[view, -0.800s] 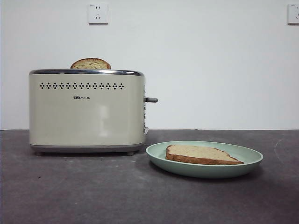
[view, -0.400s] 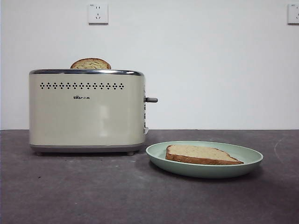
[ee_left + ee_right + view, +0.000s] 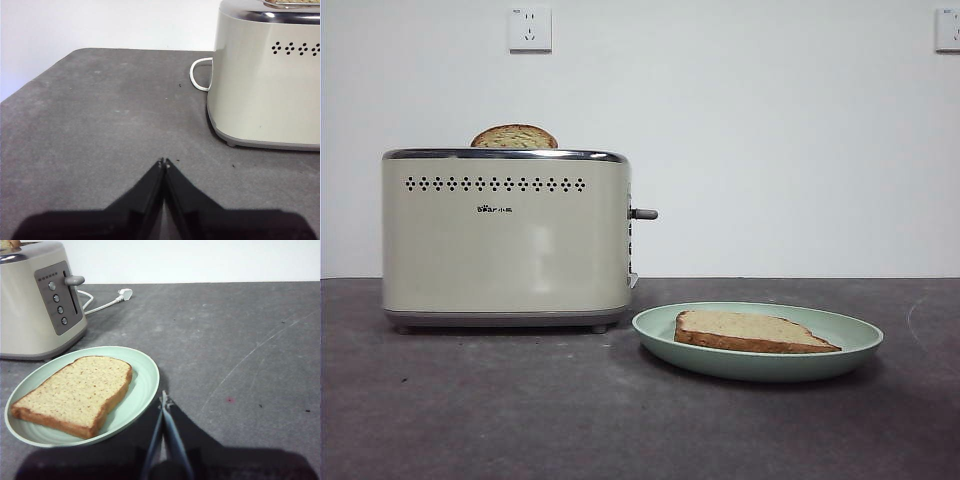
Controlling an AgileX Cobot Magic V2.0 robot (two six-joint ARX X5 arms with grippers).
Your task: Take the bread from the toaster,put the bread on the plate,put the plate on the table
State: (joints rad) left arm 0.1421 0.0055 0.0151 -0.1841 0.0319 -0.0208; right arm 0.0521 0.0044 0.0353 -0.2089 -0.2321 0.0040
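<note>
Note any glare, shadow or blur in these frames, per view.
Front view: sharp, soft sheen on the toaster. Left wrist view: bright glare on its chrome rim; left gripper blurry. Right wrist view: right gripper blurry, dark shadow beside the plate.

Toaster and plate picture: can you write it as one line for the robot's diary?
bread: flat on plate | plate: on table | toaster: other slice inside | left claw: shut | right claw: shut
</note>
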